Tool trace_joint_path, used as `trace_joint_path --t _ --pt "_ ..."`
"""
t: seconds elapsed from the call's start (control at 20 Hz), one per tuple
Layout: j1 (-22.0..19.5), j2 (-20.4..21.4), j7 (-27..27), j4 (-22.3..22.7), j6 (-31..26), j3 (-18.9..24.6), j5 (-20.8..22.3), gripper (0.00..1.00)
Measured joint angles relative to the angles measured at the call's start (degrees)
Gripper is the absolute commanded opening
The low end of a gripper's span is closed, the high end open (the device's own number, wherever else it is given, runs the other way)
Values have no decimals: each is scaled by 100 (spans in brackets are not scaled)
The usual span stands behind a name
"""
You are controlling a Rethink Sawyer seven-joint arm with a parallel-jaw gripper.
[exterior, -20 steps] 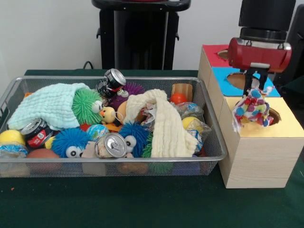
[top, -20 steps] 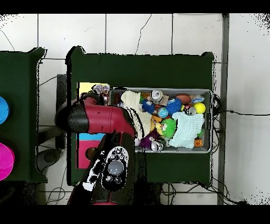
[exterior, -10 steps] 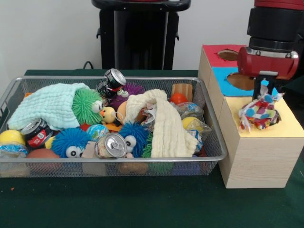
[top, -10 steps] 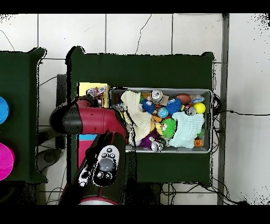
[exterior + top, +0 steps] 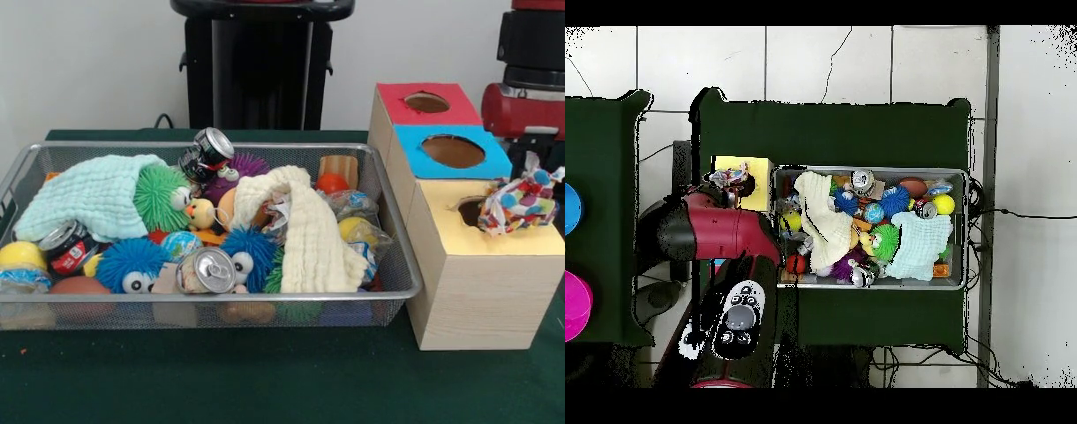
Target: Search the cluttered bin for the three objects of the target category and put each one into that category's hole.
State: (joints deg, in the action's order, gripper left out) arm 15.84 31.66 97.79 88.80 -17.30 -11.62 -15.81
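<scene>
- Hanging the spotted rag [image 5: 519, 203] just right of the yellow hole [image 5: 472, 210], its bulk off the opening
- My hand [image 5: 530, 168]: closed on the rag

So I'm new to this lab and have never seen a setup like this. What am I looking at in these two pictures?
The red and black machine is a robot arm that sorts things. One picture is taken from across the table, facing the robot; the other looks straight down from above, so the sides are swapped between them.

On the green table stands a wire basket full of odds and ends: spiky toy balls, drink cans, two cloths, plain balls. Beside it stands a wooden box with three holes on top, one each in a red, a blue and a yellow panel.

A bundle of colourful rag hangs at the edge of the yellow panel's hole, just under the arm. The claw grips the rag.
</scene>
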Motion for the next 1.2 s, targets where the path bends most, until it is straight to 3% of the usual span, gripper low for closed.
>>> trace_joint_path --t 0.6,1.2 --pt "78 -164 1 -5 372 -155 -114 0" --pt "557 -826 1 -206 492 -1077 -455 0"
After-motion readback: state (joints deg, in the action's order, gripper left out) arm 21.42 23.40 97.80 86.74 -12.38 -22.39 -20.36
